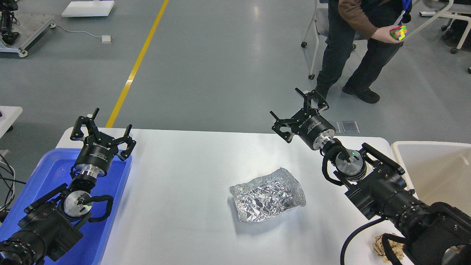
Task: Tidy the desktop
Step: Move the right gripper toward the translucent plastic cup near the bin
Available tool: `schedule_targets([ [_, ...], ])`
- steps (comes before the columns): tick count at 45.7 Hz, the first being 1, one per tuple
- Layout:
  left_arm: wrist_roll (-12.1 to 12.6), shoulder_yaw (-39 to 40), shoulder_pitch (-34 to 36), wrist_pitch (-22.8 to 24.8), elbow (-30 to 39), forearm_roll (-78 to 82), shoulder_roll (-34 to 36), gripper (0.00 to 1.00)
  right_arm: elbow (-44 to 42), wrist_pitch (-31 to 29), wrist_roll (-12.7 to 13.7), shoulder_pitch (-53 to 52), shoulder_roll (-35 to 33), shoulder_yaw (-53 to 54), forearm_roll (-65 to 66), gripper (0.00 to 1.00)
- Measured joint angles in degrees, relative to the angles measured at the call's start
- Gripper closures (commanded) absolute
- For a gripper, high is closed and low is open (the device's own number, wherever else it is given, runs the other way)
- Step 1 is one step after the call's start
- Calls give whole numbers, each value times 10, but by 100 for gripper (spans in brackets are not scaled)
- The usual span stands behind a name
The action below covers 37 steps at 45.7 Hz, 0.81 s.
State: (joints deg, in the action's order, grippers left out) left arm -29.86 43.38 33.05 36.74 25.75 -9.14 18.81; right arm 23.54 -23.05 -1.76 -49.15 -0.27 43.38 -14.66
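Observation:
The white desktop [184, 176] fills the middle of the head view. A crumpled sheet of silver foil [268, 195] lies on it, right of centre. My left gripper [101, 129] hangs open over the far end of the blue tray [51, 173], holding nothing. Above the desktop's far right edge my right gripper [300, 110] also stands open and empty, up and to the right of the foil. A tan crumpled item [386, 248] shows at the near right edge, partly hidden by my right arm.
A beige-white tub [434, 173] stands beside the desktop on the right. Beyond the desk a person [353, 48] stands on the grey floor holding a coloured cube [398, 32], with chairs nearby. A yellow floor line [138, 62] runs away at the left.

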Motion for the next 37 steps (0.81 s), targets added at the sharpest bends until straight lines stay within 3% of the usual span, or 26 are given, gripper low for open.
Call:
schedule_targets([
  [37,-1,0,0,0,0,-1,1,0,24,-3,0,2,-29,-5,0,0],
])
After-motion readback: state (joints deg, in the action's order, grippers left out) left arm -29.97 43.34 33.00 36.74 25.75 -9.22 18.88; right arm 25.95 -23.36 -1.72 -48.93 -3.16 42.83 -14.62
